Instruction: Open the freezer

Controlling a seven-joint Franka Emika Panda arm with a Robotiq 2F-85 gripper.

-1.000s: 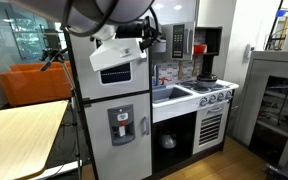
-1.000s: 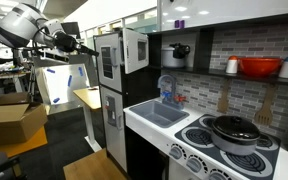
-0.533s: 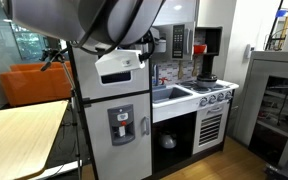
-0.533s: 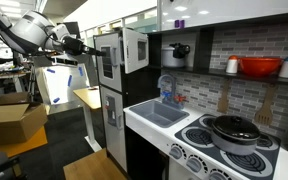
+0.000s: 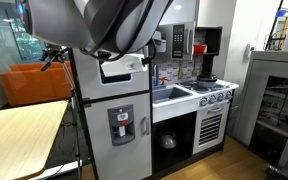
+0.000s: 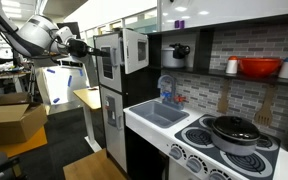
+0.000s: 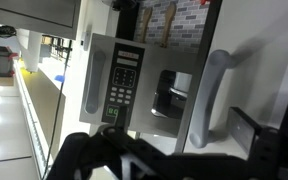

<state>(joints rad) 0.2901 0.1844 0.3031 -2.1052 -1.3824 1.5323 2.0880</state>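
Black Robotiq gripper, on the end of the white Franka arm, is hovering near the upper front of the toy fridge. It is pointing at the freezer, the grey-white upper compartment whose door is carrying a black chalkboard panel. Its jaws, dark and blurred along the bottom of the wrist view, are looking spread wide and are gripping nothing. The freezer door is appearing to sit flush with the fridge body, above the lower grey door with the dispenser panel, so the opening is looking not yet begun. Whether the gripper is touching the door is impossible to tell; in an exterior view the arm is blocking most of the compartment.

The wrist camera is facing a grey appliance front with a keypad and dark window, flanked by 2 vertical silver handles. That is reading more like the small microwave than the freezer. Doing this step well is probably meaning lining up on the freezer's own handle first and keeping the jaws open until they are straddling it. Then comes closing firmly and pulling out along the hinge's arc rather than straight back, so the light toy is not being dragged or tipped.
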